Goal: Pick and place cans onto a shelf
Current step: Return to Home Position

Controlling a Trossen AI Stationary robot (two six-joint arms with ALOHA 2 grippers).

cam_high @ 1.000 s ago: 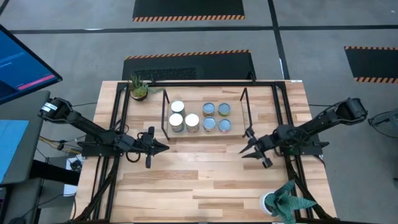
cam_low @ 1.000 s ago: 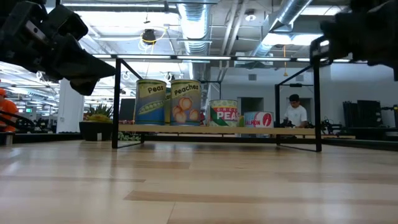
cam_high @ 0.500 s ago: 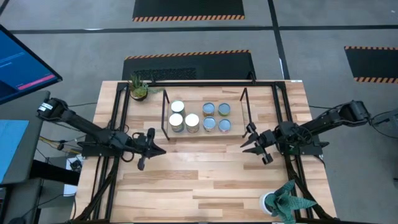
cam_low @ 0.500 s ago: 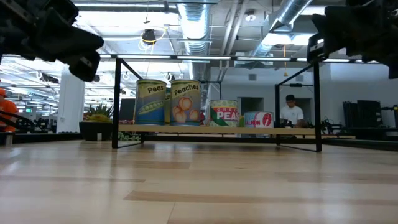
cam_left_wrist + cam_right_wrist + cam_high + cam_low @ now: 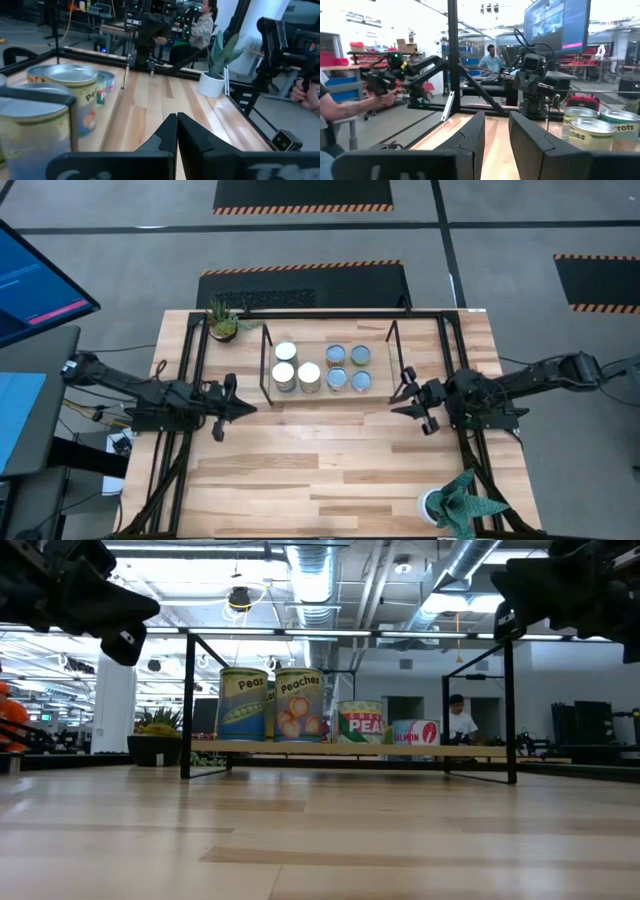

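Observation:
The shelf (image 5: 268,365), a low black-rod rack with a light wood board (image 5: 470,749), stands at the table's far middle. Several cans stand upright on their bases on the board. Three white-topped ones (image 5: 286,351) are on its left and several bluish-topped ones (image 5: 336,378) on its right. The low view shows their labels (image 5: 299,703). My left gripper (image 5: 250,408) is shut and empty, left of the shelf and a little nearer; its fingers (image 5: 170,131) meet. My right gripper (image 5: 398,408) is open and empty, right of the shelf's near corner, with a gap between its fingers (image 5: 476,131).
A small potted plant (image 5: 222,322) stands at the far left and a larger one (image 5: 455,500) at the near right. A black frame (image 5: 190,380) edges the table. Bare wood (image 5: 320,460) lies between the shelf and the near edge. People show in the room beyond.
My left gripper has drawn back toward the table's left edge, and my right gripper has moved slightly up and toward the far side. The cans and shelf have stayed in place.

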